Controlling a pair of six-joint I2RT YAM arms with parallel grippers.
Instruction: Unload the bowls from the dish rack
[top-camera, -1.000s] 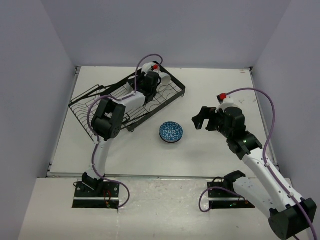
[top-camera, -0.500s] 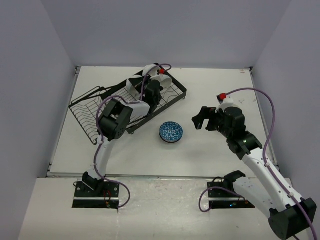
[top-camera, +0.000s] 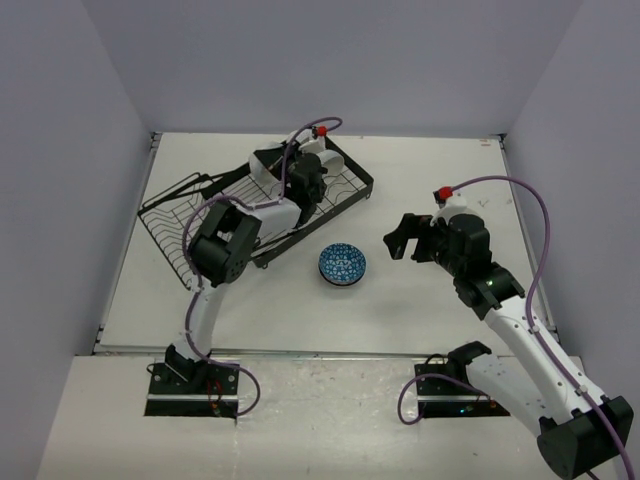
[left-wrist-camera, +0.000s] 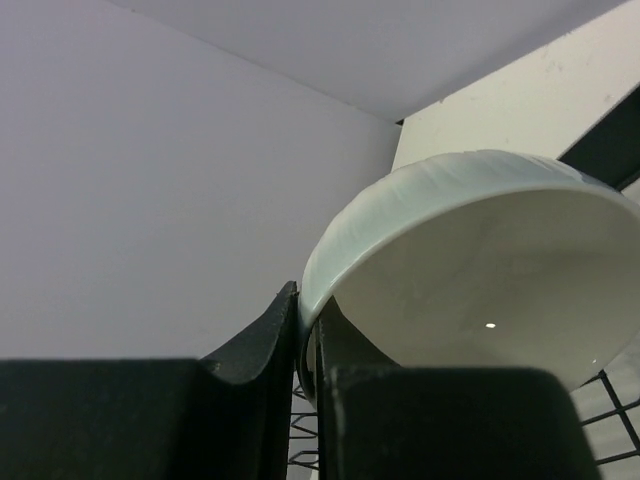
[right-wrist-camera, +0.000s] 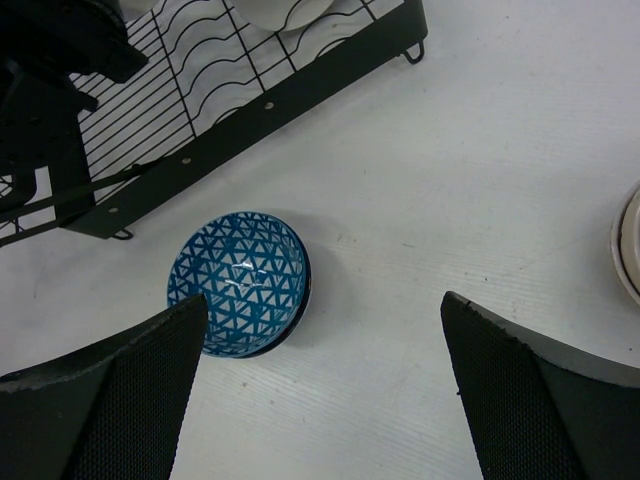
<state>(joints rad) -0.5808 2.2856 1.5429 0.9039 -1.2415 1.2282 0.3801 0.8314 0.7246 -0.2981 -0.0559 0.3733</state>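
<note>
My left gripper (left-wrist-camera: 308, 325) is shut on the rim of a plain white bowl (left-wrist-camera: 480, 270), one finger inside and one outside. In the top view the left gripper (top-camera: 315, 160) hangs over the far right end of the black wire dish rack (top-camera: 180, 215). A blue-and-white patterned bowl (top-camera: 342, 264) stands upright on the table just in front of the rack. My right gripper (top-camera: 400, 240) hovers to its right, open and holding nothing. In the right wrist view this bowl (right-wrist-camera: 240, 280) lies by the left finger of the right gripper (right-wrist-camera: 322, 305).
The rack's front rail (right-wrist-camera: 250, 95) runs slantwise across the top of the right wrist view, with another pale bowl (right-wrist-camera: 285, 10) inside at the top edge. A pale round rim (right-wrist-camera: 630, 245) shows at the right edge. Grey walls enclose the white table (top-camera: 440, 170).
The left wrist has risen and turned over the rack's far right end, keeping hold of the white bowl. The right arm and the blue bowl have not moved.
</note>
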